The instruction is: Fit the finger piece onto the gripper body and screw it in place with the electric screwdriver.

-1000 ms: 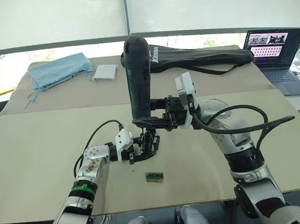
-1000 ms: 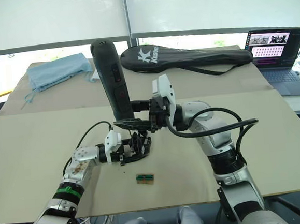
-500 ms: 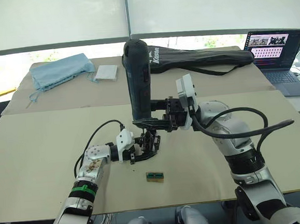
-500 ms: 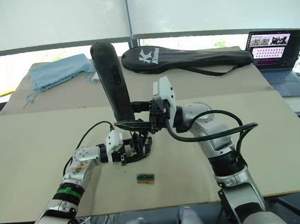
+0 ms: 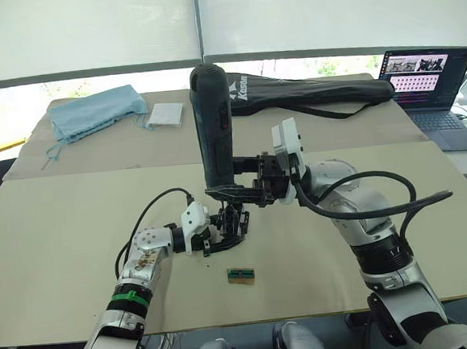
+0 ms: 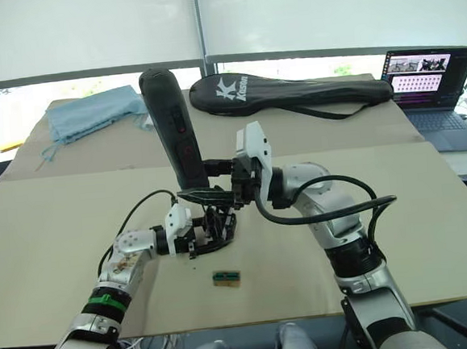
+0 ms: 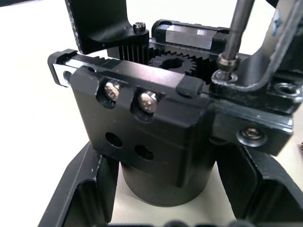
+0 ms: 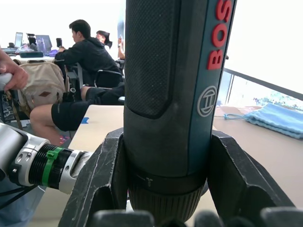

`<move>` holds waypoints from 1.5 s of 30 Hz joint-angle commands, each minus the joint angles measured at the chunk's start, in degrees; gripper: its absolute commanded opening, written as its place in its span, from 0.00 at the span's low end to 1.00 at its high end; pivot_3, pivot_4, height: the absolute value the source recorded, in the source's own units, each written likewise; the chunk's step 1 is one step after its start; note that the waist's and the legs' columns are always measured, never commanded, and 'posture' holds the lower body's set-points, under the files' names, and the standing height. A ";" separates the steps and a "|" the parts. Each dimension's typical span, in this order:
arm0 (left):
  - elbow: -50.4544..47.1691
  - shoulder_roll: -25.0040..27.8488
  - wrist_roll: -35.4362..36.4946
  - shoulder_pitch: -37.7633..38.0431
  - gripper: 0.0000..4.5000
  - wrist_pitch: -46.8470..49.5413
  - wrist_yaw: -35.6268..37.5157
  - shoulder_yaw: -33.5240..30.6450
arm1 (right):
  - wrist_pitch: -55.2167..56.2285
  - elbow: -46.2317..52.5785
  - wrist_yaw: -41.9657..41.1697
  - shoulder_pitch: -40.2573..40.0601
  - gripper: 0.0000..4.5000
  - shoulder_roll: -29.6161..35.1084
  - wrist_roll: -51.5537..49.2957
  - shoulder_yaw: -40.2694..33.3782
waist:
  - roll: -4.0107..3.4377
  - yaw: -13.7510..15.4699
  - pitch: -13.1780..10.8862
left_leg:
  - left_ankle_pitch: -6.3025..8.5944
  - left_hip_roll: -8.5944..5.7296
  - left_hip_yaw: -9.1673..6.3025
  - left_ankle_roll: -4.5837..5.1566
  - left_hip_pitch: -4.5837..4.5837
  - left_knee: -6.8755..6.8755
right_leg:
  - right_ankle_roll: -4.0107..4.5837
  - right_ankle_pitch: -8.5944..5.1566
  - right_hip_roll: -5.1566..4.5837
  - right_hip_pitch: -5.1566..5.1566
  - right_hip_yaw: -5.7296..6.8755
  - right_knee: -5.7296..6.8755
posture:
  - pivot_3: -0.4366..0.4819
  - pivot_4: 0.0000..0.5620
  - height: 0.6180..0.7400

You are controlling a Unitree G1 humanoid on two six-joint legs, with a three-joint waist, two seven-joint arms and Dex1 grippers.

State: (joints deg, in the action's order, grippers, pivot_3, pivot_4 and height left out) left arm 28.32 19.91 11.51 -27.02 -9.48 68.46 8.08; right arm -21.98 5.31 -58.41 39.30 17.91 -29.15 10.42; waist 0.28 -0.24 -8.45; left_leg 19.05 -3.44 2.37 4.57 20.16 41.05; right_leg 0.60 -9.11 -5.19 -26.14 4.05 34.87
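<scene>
The right gripper (image 5: 236, 192), arm bent across mid-worktop, clenches the upright screwdriver (image 5: 213, 123), bit on the body (image 7: 156, 123), which the low left gripper (image 5: 220, 234) grasps.

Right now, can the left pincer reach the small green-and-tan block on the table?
Probably not: the left pincer is shut on the gripper body, so it is occupied. The green-and-tan block lies nearby, uncovered.

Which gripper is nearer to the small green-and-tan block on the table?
Left. The left gripper, shut on the gripper body, sits just behind the block; the right gripper holds the screwdriver higher, farther back.
</scene>
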 commanded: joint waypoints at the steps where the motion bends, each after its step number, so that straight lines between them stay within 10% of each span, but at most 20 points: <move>1: -1.43 0.19 0.21 0.71 0.54 0.88 0.32 0.41 | -3.82 -3.24 1.68 -3.42 0.42 1.79 3.83 2.97 | 0.00 0.00 0.08 | 0.00 0.00 0.00 0.00 -0.01 0.00 | 0.00 0.00 0.00 0.01 0.00 0.00 | 0.48 0.27 1.00; 45: 0.97 -0.16 -0.24 1.19 0.54 -0.47 -0.50 -0.02 | -1.48 -0.56 -1.47 1.74 0.42 1.20 0.37 1.24 | 0.08 -0.11 0.46 | 0.09 0.03 0.00 0.13 -0.02 -0.08 | 0.03 -0.02 -0.01 -0.02 -0.04 -0.08 | 0.48 0.27 1.00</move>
State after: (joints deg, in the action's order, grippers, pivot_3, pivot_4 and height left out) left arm 28.30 19.90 11.47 -26.20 -10.00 68.05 7.79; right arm -21.98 5.52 -59.30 40.49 18.53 -28.82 11.71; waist 0.36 -0.34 -7.98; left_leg 19.14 -3.41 2.37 4.71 20.14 40.96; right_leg 0.63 -9.13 -5.19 -26.17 4.00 34.79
